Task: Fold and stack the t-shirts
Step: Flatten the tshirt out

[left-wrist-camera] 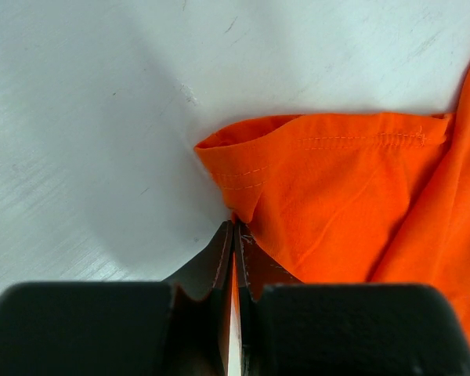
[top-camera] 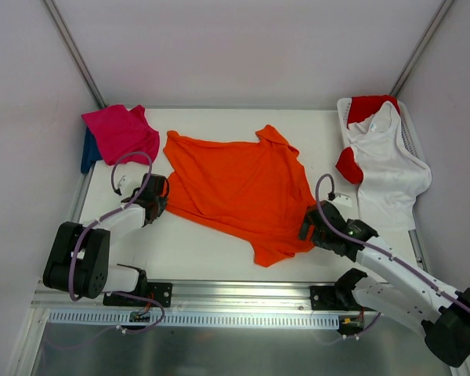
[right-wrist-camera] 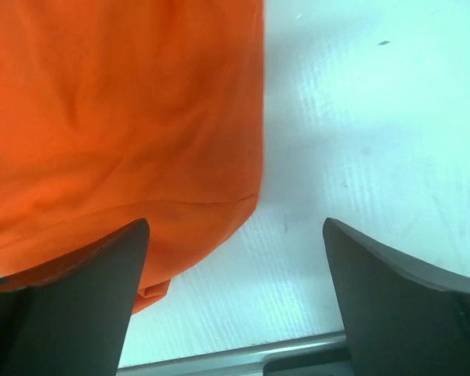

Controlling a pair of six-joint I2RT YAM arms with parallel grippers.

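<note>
One corner of the orange t-shirt (top-camera: 239,188) is being pinched by the left gripper (left-wrist-camera: 233,233), whose jaws are being pressed together on a stitched hem at the garment's left edge. The shirt is being shown spread, somewhat rumpled, across the middle of the white table (top-camera: 204,254), between the two arms. The right gripper (right-wrist-camera: 235,235) is being held with its jaws wide apart at the shirt's lower right edge. One finger (right-wrist-camera: 78,290) is being seen over the orange cloth and the other over bare table, and nothing is being grasped by it. A magenta-pink t-shirt (top-camera: 121,133) is being seen bunched at the far left corner, lying on a dark blue one (top-camera: 87,153). At the far right, a white t-shirt (top-camera: 388,168) is being seen draped over a red one (top-camera: 368,106) and over the edge of the white basket (top-camera: 411,133).
</note>
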